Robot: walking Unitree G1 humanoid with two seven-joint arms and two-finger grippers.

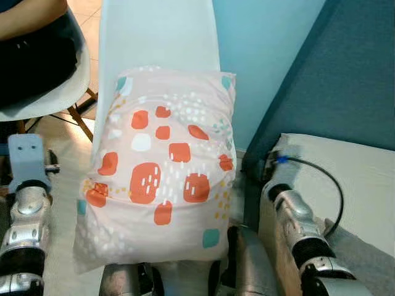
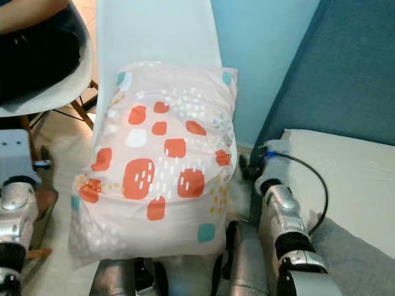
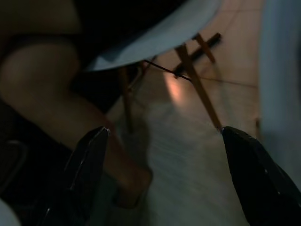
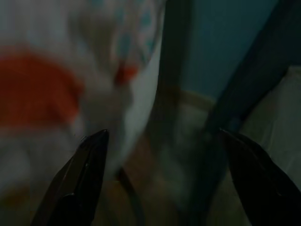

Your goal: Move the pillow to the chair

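1. Notably, no brand, label or readable writing can be made out on any item.
2. The pillow is pale pink, printed with orange-red rounded blocks, small teal squares, white dashes and yellow dots.
3. The pillow rests on the white chair, leaning against its backrest, and overhangs the seat on the robot's left.
4. The left gripper hangs low beside the chair with its jaws spread, holding nothing; it faces the tiled floor and the wooden legs of a second white chair occupied by a person.
5. The right gripper has its jaws spread, empty, near the pillow's edge.
6. A bed with a teal headboard stands at the robot's right.
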